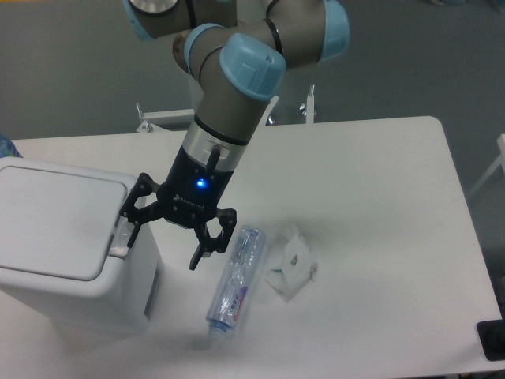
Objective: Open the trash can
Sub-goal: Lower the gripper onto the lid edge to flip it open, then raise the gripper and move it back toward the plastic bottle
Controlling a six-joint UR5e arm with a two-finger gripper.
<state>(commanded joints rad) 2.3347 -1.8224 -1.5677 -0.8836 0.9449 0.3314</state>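
Note:
The trash can [63,229] is a large boxy white bin at the left of the table, its flat white lid down. A grey push tab [122,239] sits at the lid's right edge. My gripper [166,241] hangs just right of the can with its jaws spread open and nothing between them. The left finger [131,225] is right by the push tab; I cannot tell if it touches. The right finger [203,251] points down over the table between the can and a bottle.
A clear plastic bottle [235,280] lies on its side just right of my gripper. A crumpled white wrapper [290,264] lies beside it. The white table [379,189] extends right. A dark object [492,341] sits at the lower right corner.

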